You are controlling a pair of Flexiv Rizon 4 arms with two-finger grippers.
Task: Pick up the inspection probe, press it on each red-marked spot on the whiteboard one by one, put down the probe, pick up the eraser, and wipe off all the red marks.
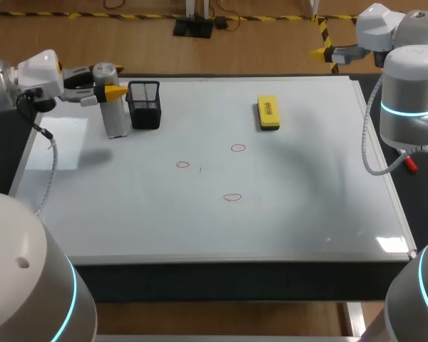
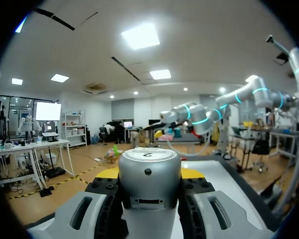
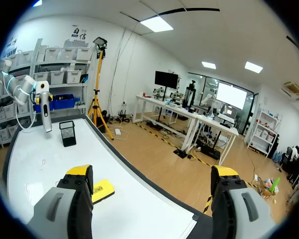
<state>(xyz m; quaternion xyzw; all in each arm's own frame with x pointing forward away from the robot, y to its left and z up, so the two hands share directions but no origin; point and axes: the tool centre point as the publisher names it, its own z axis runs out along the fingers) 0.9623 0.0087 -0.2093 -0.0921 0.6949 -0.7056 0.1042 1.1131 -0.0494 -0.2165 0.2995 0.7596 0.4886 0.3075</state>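
The inspection probe, a grey cylinder, hangs upright over the whiteboard's far left corner. My left gripper is shut on its upper part. In the left wrist view the probe's round cap sits between the fingers. Three red-marked spots lie mid-board. The yellow eraser lies flat at the far right; it also shows under my right gripper, as the eraser. My right gripper stands open and empty beyond the board's far right corner.
A black mesh holder stands on the board right beside the probe, and the holder shows far ahead in the right wrist view. My right arm's elbow rises beside the board's right edge.
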